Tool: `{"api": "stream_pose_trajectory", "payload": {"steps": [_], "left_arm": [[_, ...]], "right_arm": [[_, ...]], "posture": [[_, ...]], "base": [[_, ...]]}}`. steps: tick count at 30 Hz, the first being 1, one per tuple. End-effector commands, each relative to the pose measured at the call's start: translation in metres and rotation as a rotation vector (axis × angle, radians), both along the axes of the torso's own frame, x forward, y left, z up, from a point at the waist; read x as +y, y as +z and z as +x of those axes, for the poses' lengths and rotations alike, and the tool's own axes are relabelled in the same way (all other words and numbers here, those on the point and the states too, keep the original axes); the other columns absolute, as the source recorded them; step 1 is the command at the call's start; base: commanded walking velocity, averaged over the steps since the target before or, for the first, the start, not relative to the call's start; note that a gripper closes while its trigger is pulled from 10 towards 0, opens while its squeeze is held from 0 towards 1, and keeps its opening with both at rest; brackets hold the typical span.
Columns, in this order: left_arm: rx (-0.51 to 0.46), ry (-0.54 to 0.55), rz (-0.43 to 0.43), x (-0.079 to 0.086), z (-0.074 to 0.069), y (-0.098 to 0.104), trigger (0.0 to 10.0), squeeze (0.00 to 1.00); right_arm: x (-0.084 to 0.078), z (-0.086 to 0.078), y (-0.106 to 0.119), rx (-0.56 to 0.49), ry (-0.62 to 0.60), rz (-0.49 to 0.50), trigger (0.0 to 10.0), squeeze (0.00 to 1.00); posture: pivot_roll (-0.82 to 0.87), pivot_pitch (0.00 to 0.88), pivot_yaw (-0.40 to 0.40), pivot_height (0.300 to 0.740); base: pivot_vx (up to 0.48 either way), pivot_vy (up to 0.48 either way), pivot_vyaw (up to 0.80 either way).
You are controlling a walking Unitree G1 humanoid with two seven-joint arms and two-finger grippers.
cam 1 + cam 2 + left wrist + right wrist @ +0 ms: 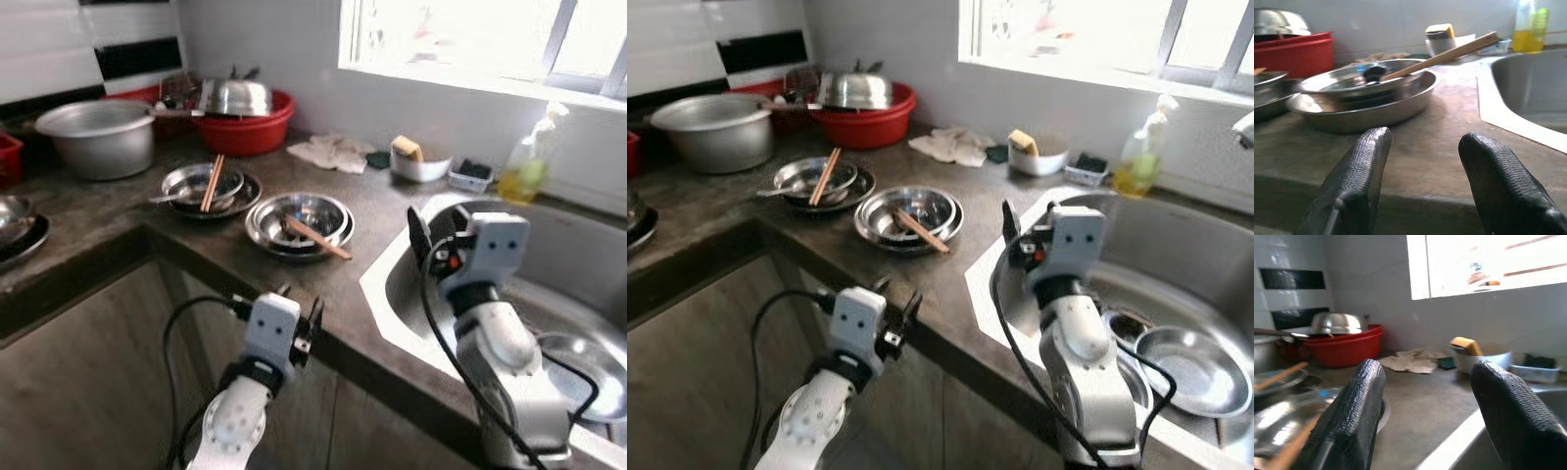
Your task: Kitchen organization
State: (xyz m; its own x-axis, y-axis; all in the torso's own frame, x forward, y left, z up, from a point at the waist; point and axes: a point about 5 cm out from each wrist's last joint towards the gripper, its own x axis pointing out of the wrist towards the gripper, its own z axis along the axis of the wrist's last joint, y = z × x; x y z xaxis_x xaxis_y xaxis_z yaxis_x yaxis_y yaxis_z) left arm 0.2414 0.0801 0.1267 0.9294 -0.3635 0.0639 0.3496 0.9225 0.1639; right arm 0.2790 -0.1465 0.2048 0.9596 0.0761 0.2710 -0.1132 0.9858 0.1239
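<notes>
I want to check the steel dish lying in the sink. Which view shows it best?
The right eye view: the whole steel dish lies clear in the sink. The left eye view has the right arm partly covering it.

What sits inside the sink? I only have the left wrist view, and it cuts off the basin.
Observer: A steel plate lies on the sink's floor.
Operator: Where is the right gripper?
Observer: The right gripper is raised at the sink's near-left rim, jaws open.
Operator: Anything left of the red basin?
Observer: A large grey pot stands beside the red basin.
</notes>
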Motion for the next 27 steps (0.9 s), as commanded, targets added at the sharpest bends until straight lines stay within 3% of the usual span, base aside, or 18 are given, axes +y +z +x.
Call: {"api": "stream_pose_trajectory", "payload": {"steps": [1, 7, 12, 13, 14, 15, 19, 20, 21, 22, 27], "left_arm": [[-0.004, 0.016, 0.002, 0.004, -0.001, 0.001, 10.0, 0.0], [0.0, 0.025, 0.004, 0.005, -0.005, -0.002, 10.0, 0.0], [0.073, -0.003, -0.004, 0.011, -0.016, -0.019, 10.0, 0.0], [0.075, -0.021, -0.016, 0.01, -0.018, -0.019, 10.0, 0.0], [0.074, -0.034, -0.025, 0.009, -0.019, -0.019, 10.0, 0.0], [0.071, -0.048, -0.034, 0.008, -0.02, -0.017, 10.0, 0.0], [0.065, -0.084, -0.046, 0.004, -0.024, -0.015, 10.0, 0.0], [0.064, -0.091, -0.054, 0.002, -0.024, -0.015, 10.0, 0.0], [0.064, -0.091, -0.054, 0.002, -0.024, -0.015, 10.0, 0.0], [0.062, -0.101, -0.061, -0.001, -0.024, -0.014, 10.0, 0.0], [0.055, -0.114, -0.056, -0.002, -0.025, -0.014, 10.0, 0.0]], "right_arm": [[0.004, 0.001, 0.005, -0.007, 0.028, 0.031, 10.0, 0.0], [0.008, 0.0, 0.005, -0.007, 0.087, 0.041, 10.0, 0.0], [0.013, 0.0, -0.001, 0.015, 0.154, 0.024, 10.0, 0.0], [0.014, 0.0, -0.002, 0.017, 0.163, 0.016, 10.0, 0.15], [0.015, 0.0, -0.003, 0.018, 0.168, 0.011, 10.0, 0.15], [0.016, 0.0, -0.004, 0.019, 0.185, 0.001, 10.0, 1.0], [0.023, 0.001, -0.009, 0.031, 0.24, -0.02, 10.0, 1.0], [0.026, 0.0, -0.012, 0.039, 0.268, -0.03, 10.0, 0.47], [0.026, 0.0, -0.012, 0.039, 0.268, -0.03, 10.0, 0.47], [0.03, 0.0, -0.016, 0.05, 0.303, -0.045, 10.0, 0.0], [0.036, 0.001, -0.024, 0.064, 0.337, -0.084, 10.0, 0.0]], "posture": [[0.0, 0.0, -0.054, 0.74], [0.0, 0.0, -0.053, 0.74], [0.0, 0.0, -0.056, 0.74], [0.0, 0.0, -0.056, 0.74], [0.0, 0.0, -0.056, 0.74], [0.0, 0.0, -0.059, 0.74], [0.0, 0.0, -0.058, 0.74], [0.01, 0.0, -0.059, 0.74], [0.01, 0.0, -0.059, 0.74], [0.01, 0.0, -0.059, 0.74], [0.01, 0.0, -0.062, 0.74]], "base": [[0.0, 0.0, 0.0], [0.0, 0.0, 0.0], [0.0, 0.0, 0.0], [0.0, 0.0, 0.0], [0.0, 0.0, 0.0], [0.0, 0.0, 0.0], [0.0, 0.0, 0.0], [0.0, 0.0, 0.0], [0.0, 0.0, 0.0], [0.0, 0.0, 0.0], [0.0, 0.0, 0.0]]}}
